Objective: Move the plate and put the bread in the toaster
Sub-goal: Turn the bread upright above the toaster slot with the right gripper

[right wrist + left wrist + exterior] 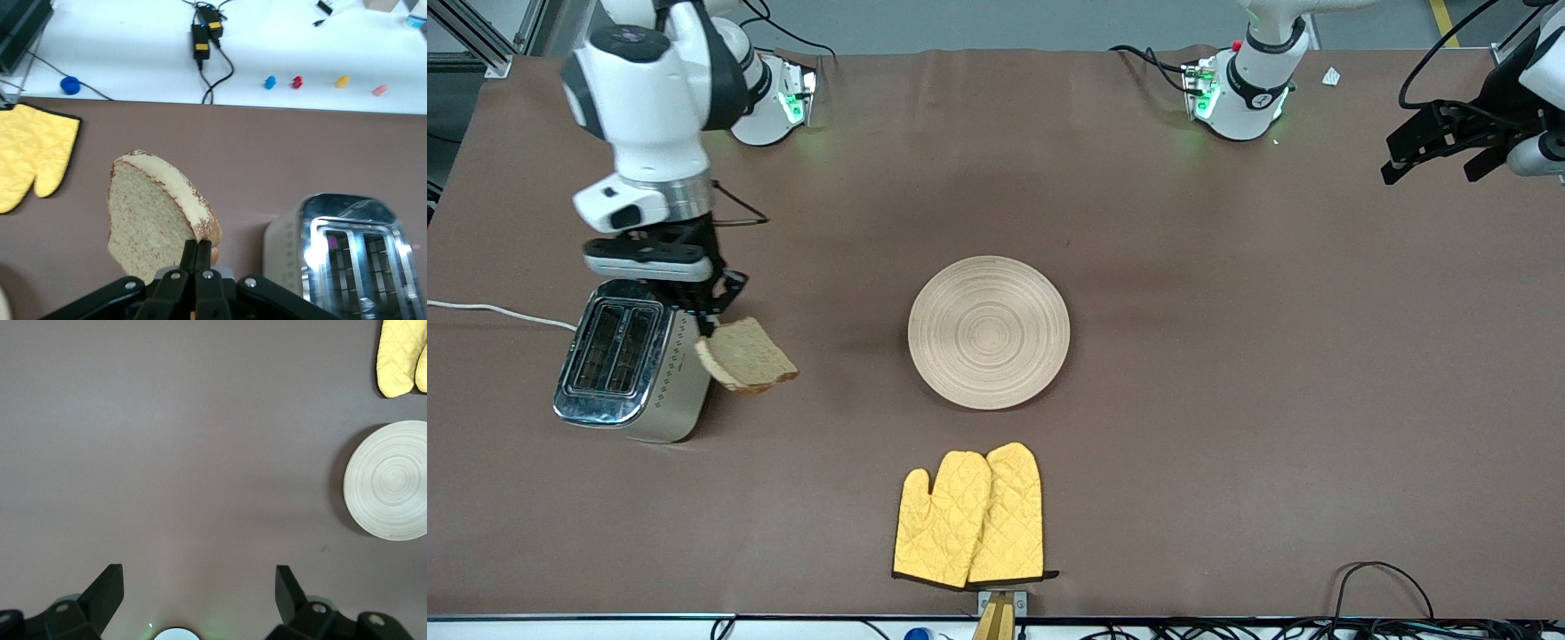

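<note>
The cream and chrome toaster [618, 360] [350, 260] stands at the right arm's end of the table. Beside its side wall, above the table, hangs the brown bread [747, 356] [150, 213], tilted. My right gripper [710, 324] [202, 250] is shut on one corner of the slice. The pale ringed plate [989, 332] [390, 480] lies mid-table with nothing on it. My left gripper [1436, 169] [200, 587] waits open and holds nothing, high over bare tabletop at the left arm's end.
A pair of yellow oven mitts [971, 520] [400, 357] [33, 157] lies nearer the front camera than the plate, close to the table's edge. The toaster's white cord [489, 311] runs off toward the table's end.
</note>
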Robot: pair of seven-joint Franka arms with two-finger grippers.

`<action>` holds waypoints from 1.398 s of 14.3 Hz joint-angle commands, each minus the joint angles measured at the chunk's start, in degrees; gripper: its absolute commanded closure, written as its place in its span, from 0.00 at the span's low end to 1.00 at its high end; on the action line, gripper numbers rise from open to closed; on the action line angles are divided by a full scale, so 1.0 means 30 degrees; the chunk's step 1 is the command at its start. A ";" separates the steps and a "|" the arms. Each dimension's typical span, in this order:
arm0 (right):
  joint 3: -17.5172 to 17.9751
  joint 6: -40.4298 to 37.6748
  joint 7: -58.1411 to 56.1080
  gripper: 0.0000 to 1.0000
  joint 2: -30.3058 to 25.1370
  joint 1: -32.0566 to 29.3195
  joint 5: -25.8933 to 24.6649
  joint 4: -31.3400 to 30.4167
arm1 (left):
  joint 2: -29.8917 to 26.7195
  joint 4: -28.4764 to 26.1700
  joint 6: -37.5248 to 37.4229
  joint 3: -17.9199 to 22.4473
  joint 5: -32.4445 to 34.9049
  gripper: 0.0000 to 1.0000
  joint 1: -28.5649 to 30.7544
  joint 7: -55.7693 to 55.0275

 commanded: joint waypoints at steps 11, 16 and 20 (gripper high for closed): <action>-0.1065 0.8455 -0.4061 1.00 -0.1267 -0.5756 -0.0466 -0.3939 | -0.0048 -0.0092 -0.0238 -0.0243 0.1235 0.00 -0.0287 0.0519; -0.1475 0.9817 -0.4092 1.00 -0.1237 -0.6143 -0.0466 -0.4382 | 0.0098 -0.0091 -0.0179 -0.0243 0.1088 0.00 -0.0258 0.0694; -0.1651 0.9819 -0.4121 1.00 -0.1500 -0.6639 -0.0466 -0.5115 | 0.0157 -0.0091 -0.0179 -0.0243 0.1059 0.00 -0.0286 0.0782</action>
